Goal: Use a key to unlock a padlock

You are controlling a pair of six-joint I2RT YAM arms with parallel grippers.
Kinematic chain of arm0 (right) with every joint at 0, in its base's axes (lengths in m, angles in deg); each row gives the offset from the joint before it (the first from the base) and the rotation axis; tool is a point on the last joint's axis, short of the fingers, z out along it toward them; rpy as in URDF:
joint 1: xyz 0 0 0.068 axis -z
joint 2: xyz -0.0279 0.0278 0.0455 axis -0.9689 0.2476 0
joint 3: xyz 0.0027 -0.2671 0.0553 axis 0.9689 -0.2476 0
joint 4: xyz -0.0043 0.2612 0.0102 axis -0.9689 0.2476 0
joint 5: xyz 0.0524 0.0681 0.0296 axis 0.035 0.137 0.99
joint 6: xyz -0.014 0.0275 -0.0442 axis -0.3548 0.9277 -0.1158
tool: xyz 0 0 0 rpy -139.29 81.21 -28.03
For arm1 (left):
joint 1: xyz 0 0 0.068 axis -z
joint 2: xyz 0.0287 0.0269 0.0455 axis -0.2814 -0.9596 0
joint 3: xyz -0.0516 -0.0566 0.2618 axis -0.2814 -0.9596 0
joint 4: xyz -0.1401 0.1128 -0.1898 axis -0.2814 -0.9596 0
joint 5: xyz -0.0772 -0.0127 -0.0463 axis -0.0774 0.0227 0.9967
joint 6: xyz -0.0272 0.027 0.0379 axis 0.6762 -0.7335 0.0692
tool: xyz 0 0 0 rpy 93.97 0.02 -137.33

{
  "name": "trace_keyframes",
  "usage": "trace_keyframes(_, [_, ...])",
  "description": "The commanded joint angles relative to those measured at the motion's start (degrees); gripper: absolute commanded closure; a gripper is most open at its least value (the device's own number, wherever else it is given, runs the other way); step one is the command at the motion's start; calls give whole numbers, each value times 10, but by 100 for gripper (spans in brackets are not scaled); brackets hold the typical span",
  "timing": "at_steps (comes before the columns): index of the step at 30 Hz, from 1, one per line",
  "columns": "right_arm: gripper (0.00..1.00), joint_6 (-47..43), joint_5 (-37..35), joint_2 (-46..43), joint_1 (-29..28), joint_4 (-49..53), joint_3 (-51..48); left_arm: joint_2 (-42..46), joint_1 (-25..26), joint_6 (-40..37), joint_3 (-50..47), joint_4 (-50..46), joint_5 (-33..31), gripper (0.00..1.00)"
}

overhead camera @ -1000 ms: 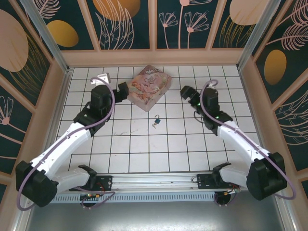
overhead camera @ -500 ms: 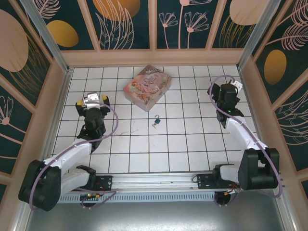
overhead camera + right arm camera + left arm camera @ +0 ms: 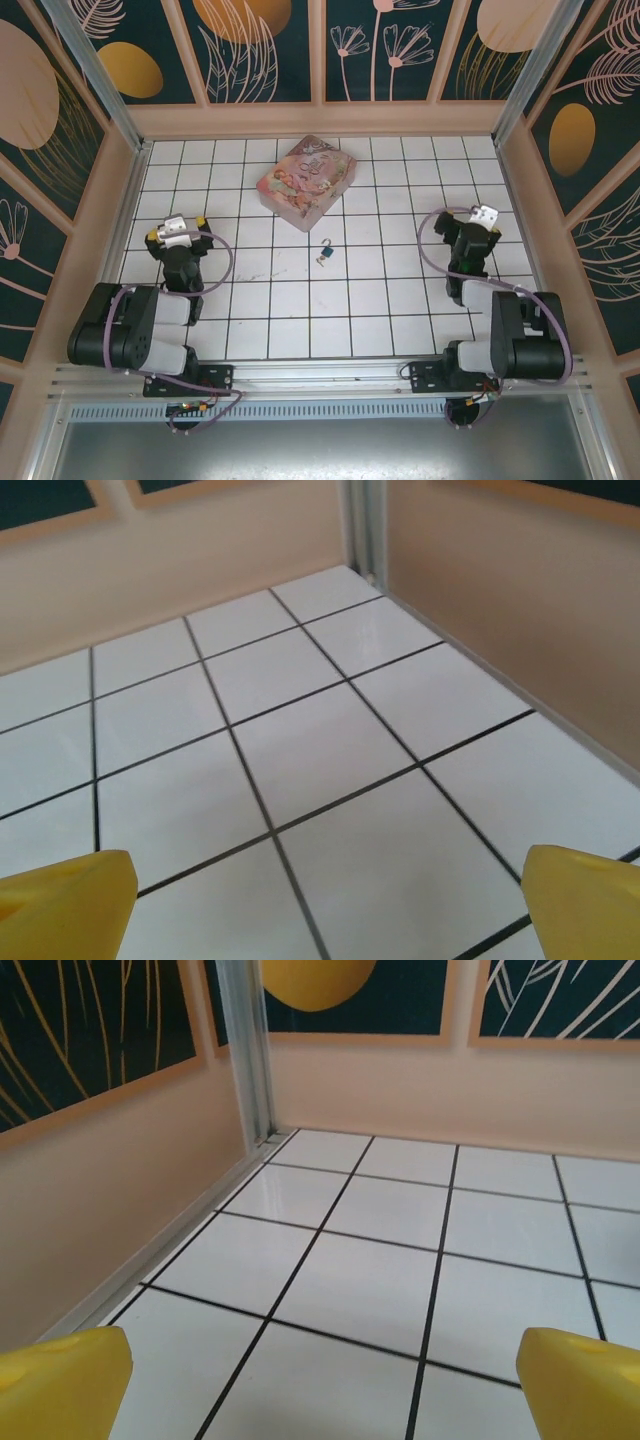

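The padlock (image 3: 326, 254) is being seen from the top view lying on the tiled table (image 3: 380, 300) near its middle, its blue body toward the near side and its thin silver shackle pointing toward the pink floral tin box (image 3: 306, 181), which is standing near it but apart on the far side. A small dark piece is being shown against the padlock's body; whether it is the key cannot be told at this size. The left gripper (image 3: 178, 228) is being held low near the left wall, and the right gripper (image 3: 475, 222) is being held low near the right wall, both well apart from the padlock lying between them. In the left wrist view the left gripper (image 3: 322, 1385) is being shown with its yellow fingertips (image 3: 62, 1375) spread wide over bare tiles, nothing being pinched. In the right wrist view the right gripper (image 3: 325, 905) is likewise being shown spread wide and holding nothing, its fingertips (image 3: 585, 900) at the frame's lower corners.
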Motion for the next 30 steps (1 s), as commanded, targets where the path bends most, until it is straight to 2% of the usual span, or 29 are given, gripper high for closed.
trace_keyframes(1, [1,-22,43,50,2,-242,-70,-44,-8,12,7,79,68,1])
trace_keyframes(2, [1,-28,56,61,1,-262,-74,-38,-8,12,22,42,75,1])
trace_keyframes(3, [1,-34,77,59,2,-233,-63,-37,-17,16,31,15,95,1])
trace_keyframes(4, [1,-41,97,74,2,-241,-57,-40,-22,19,33,20,101,1])
trace_keyframes(6, [1,-57,126,128,3,-303,-59,-39,-29,23,38,7,116,1])
trace_keyframes(7, [1,-53,151,107,9,-210,-35,-39,-30,23,39,3,118,1])
trace_keyframes(10, [2,-52,186,109,22,-212,-26,-41,-32,25,44,-3,122,1])
trace_keyframes(16, [1,-61,159,110,6,-213,-25,-37,-35,25,38,3,125,1])
trace_keyframes(30, [1,-61,175,110,11,-208,-23,-37,-35,25,36,6,125,1])
